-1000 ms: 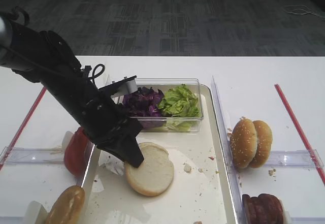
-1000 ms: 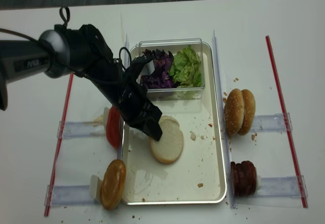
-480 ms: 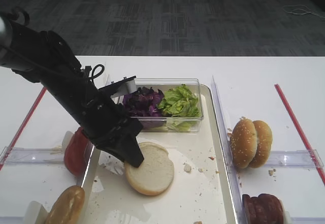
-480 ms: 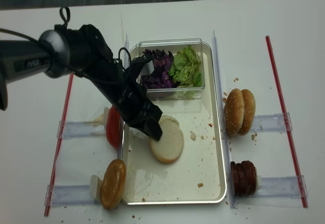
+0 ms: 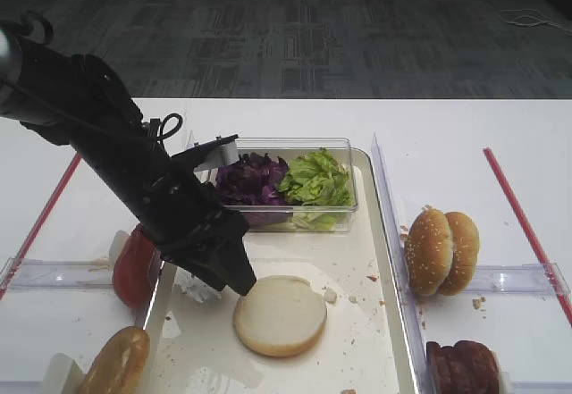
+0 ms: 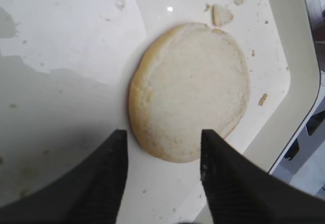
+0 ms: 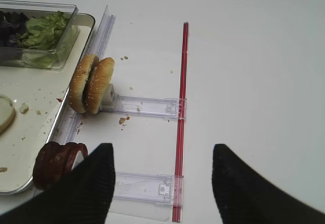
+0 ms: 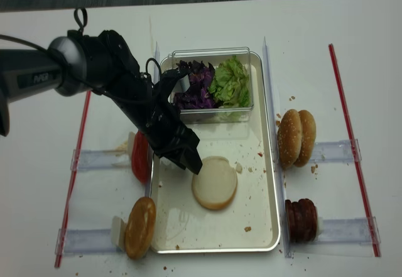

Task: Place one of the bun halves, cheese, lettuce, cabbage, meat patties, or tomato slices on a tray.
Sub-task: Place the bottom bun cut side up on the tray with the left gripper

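A bun half (image 5: 280, 315) (image 8: 214, 183) (image 6: 190, 89) lies flat, cut face up, on the tray (image 5: 391, 309) (image 8: 276, 214) floor. My left gripper (image 5: 239, 281) (image 8: 191, 162) (image 6: 161, 142) hangs open at the bun's left edge, holding nothing. Lettuce (image 5: 315, 180) and cabbage (image 5: 250, 180) fill a clear box at the tray's far end. Tomato slices (image 5: 134, 264) stand left of the tray and meat patties (image 5: 462, 367) (image 7: 56, 165) right of it. My right gripper (image 7: 160, 155) is open over bare table. Cheese is out of view.
Sesame-seeded bun halves (image 5: 441, 251) (image 7: 92, 84) stand on edge in a clear rail right of the tray. Another plain bun half (image 5: 114, 363) leans at the tray's near-left corner. Red strips (image 7: 180, 112) run along both table sides. Crumbs dot the tray.
The left jaws have opened and let go of the bun half. It was tilted in the grip and now lies flat, a little to the right and nearer the front.
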